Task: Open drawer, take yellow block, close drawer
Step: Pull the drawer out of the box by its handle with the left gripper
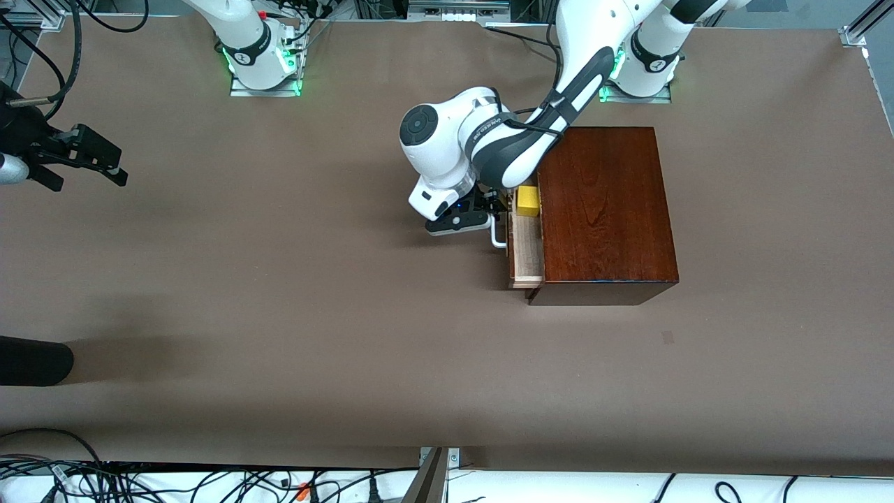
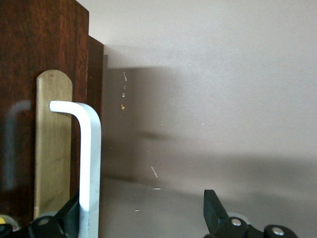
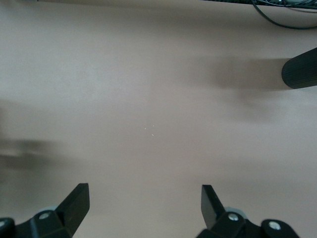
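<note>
item: drawer (image 1: pixel 527 244), a pale light-wood tray with a dark reddish-brown front and a white u-shaped bar handle (image 1: pixel 497 234), seated in a glossy dark mahogany box (image 1: pixel 604 209) on the brown tabletop (image 1: pixel 279 314). the tray is pulled out only a narrow strip. its front faces the right arm's end of the tabletop; the long axis of that front runs toward and away from the front camera.

item: yellow block (image 1: pixel 527 201), a small bright yellow cube, in the exposed strip of the tray at its end farther from the front camera, just beside the left end effector. the whole cube shows, just clear of the arm above it.

item: left end effector (image 1: pixel 497 209), low at the drawer front, fingers spread wide. in the left wrist view one finger (image 2: pixel 67 218) sits against the handle (image 2: pixel 89 168) and the other finger (image 2: pixel 213 210) stands well apart over bare tabletop, so the bar is at one side of the gap, not clamped. a brass-coloured plate (image 2: pixel 52 144) backs the handle on the dark front (image 2: pixel 29 59). the fingertips are mostly hidden under the wrist in the front view.

item: right end effector (image 1: pixel 98 162), waiting above the tabletop at the right arm's end, well apart from the box, fingers (image 3: pixel 74 203) spread with nothing between them. a dark rounded object (image 1: pixel 35 360), cut off by the edge of the view, lies nearer the front camera than this end effector; what it is cannot be made out.
</note>
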Available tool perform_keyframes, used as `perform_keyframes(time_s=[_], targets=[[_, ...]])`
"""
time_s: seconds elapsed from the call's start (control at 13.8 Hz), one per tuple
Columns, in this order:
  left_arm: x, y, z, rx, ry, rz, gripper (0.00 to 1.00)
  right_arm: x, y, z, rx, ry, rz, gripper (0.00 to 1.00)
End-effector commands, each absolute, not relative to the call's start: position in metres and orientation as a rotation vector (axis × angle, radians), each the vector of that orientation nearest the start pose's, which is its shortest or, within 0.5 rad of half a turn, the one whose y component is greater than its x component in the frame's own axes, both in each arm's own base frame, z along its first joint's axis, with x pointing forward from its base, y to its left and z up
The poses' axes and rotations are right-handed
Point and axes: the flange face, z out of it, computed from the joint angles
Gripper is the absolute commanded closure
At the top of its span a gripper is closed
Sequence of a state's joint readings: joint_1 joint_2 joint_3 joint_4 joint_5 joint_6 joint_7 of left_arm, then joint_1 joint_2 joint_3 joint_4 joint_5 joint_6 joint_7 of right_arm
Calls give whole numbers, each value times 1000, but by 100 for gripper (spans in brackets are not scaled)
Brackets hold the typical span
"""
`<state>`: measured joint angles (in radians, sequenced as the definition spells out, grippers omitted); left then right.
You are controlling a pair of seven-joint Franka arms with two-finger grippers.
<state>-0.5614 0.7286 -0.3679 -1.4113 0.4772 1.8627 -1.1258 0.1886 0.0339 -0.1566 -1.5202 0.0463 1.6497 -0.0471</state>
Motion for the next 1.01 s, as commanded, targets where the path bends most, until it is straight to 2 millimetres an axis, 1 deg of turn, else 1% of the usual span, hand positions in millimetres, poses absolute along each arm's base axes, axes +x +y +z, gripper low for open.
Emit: perform_keyframes(time_s=[0.0,0.22,0.36,0.43,0.51,0.65,0.94], targets=[[480,-537,272,-2884,-111,-92,0,571,27,637,-3095,-136,-160,0],[476,-553,276,-2913,-121,-96,0,572,27,638,-3093,-135,-163,0],[475,-559,276,-2923,-124,-99,0,572,25,638,-3092,-121,-162,0],[476,-563,282,-2935,-135,-110,0,572,26,638,-3092,-119,-162,0],[472,-568,281,-2939,-126,-112,0,571,26,637,-3092,-116,-158,0],[472,-576,285,-2960,-132,-113,0,571,26,637,-3092,-114,-155,0],[476,-581,292,-2988,-151,-122,0,571,26,636,-3092,-114,-153,0]])
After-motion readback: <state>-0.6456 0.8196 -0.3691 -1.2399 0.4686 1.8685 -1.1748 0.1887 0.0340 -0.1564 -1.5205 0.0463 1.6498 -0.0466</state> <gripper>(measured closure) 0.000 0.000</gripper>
